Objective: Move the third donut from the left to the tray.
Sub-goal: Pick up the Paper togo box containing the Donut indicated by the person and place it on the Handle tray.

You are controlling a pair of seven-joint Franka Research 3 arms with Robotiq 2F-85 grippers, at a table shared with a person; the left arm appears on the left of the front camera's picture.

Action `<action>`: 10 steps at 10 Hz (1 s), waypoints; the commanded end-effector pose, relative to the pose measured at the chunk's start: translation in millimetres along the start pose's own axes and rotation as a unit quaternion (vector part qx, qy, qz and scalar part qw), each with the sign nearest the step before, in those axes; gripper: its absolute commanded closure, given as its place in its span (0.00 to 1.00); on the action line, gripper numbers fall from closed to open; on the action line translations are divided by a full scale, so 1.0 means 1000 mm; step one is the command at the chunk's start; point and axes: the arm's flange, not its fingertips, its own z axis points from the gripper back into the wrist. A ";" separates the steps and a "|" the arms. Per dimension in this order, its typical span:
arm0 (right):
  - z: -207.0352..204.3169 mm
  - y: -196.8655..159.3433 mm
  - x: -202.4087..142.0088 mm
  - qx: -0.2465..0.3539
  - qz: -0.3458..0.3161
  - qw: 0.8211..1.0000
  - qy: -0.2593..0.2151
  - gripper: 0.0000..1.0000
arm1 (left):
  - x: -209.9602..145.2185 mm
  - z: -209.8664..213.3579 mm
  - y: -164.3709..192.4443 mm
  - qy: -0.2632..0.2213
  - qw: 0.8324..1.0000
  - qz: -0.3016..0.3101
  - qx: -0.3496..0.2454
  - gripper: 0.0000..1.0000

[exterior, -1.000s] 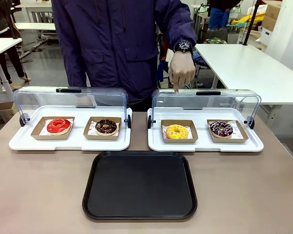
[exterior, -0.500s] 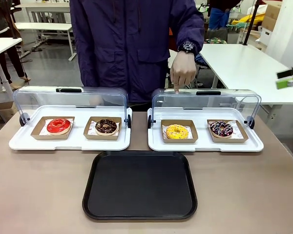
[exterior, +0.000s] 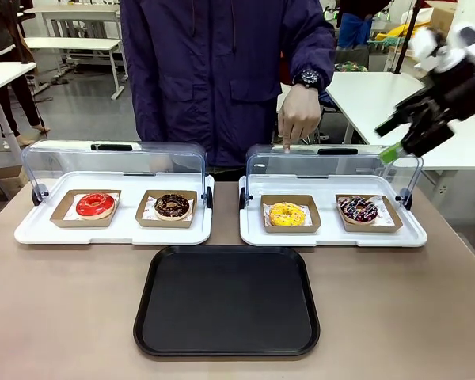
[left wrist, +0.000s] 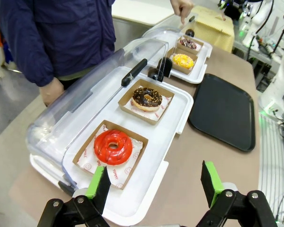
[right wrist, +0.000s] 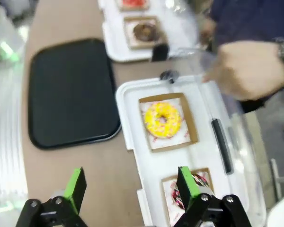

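The third donut from the left [exterior: 286, 213] has yellow icing and sits in a brown cardboard holder in the right white tray [exterior: 332, 237], under its raised clear lid. It also shows as the third donut [right wrist: 163, 119] in the right wrist view and as the far third donut [left wrist: 183, 60] in the left wrist view. The black tray [exterior: 226, 300] lies in front, nearer me; tray [right wrist: 68, 92], tray [left wrist: 225, 111]. My right gripper [exterior: 397, 136] hangs open in the air above the right tray's far right end; right gripper [right wrist: 131, 190]. My left gripper [left wrist: 154, 182] is open above the left tray's end. A person's hand [exterior: 298, 117] points a finger down behind the yellow donut.
A red donut [exterior: 95, 204] and a chocolate donut [exterior: 172, 206] sit in the left white tray [exterior: 111, 231]. A dark sprinkled donut [exterior: 358, 209] lies right of the yellow one. Both clear lids [exterior: 115, 162] stand raised. The person stands at the far edge.
My right arm has come into the front view from the right and now hangs above the right tray's end. The person has shifted slightly right; the pointing hand stays.
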 end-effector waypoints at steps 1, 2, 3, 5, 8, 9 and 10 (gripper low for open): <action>-0.043 0.003 0.006 0.005 0.021 0.997 0.080 0.00 | 0.002 0.002 -0.001 -0.004 1.000 -0.006 -0.003 0.00; -0.060 0.008 0.009 0.002 0.032 0.994 0.109 0.00 | 0.002 0.002 -0.001 -0.004 1.000 -0.006 -0.003 0.00; -0.078 0.012 0.007 0.004 0.041 0.990 0.135 0.00 | 0.002 0.002 -0.001 -0.004 1.000 -0.006 -0.003 0.00; -0.072 0.014 0.010 0.019 0.046 0.993 0.103 0.00 | 0.002 0.002 -0.001 -0.004 1.000 -0.006 -0.003 0.00; -0.072 0.014 0.010 0.019 0.046 0.993 0.103 0.00 | 0.002 0.002 -0.001 -0.004 1.000 -0.006 -0.003 0.00; -0.072 0.014 0.010 0.019 0.046 0.993 0.103 0.00 | 0.002 0.002 -0.001 -0.004 1.000 -0.006 -0.003 0.00; -0.075 0.013 0.006 0.016 0.048 0.993 0.105 0.00 | 0.002 0.002 -0.001 -0.004 1.000 -0.006 -0.003 0.00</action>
